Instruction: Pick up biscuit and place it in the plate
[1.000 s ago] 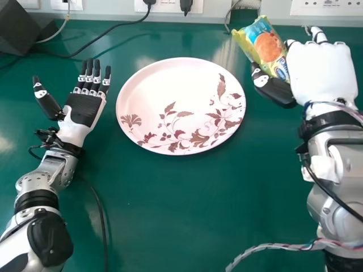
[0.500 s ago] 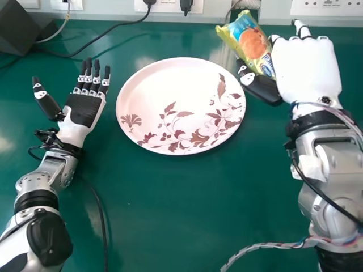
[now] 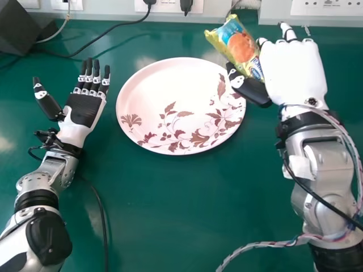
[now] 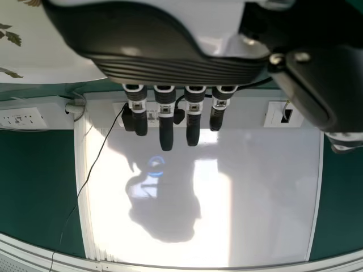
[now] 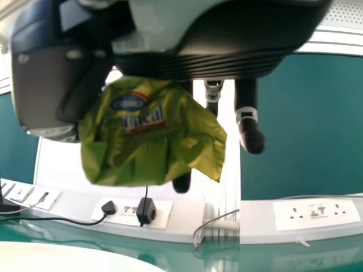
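Note:
My right hand (image 3: 292,73) is at the upper right in the head view, back up, pinching the yellow biscuit packet (image 3: 241,45) between thumb and fingers. The packet is beyond the plate's upper right rim. In the right wrist view the right hand (image 5: 227,51) holds the crumpled packet (image 5: 150,133), raised off the table. The white plate (image 3: 170,90) with brown flowers lies mid-table. My left hand (image 3: 84,109) is held palm up left of the plate, fingers straight; in the left wrist view the left hand (image 4: 170,62) has its fingers extended.
A dark box (image 3: 20,31) stands at the back left of the green table (image 3: 170,204), with a black cable (image 3: 99,38) running from it. Wall sockets (image 3: 326,7) line the back edge. Loose wires (image 3: 255,247) trail from my right arm.
My right hand has moved left with the biscuit packet, bringing it closer to the plate. The left hand and the plate have stayed where they were.

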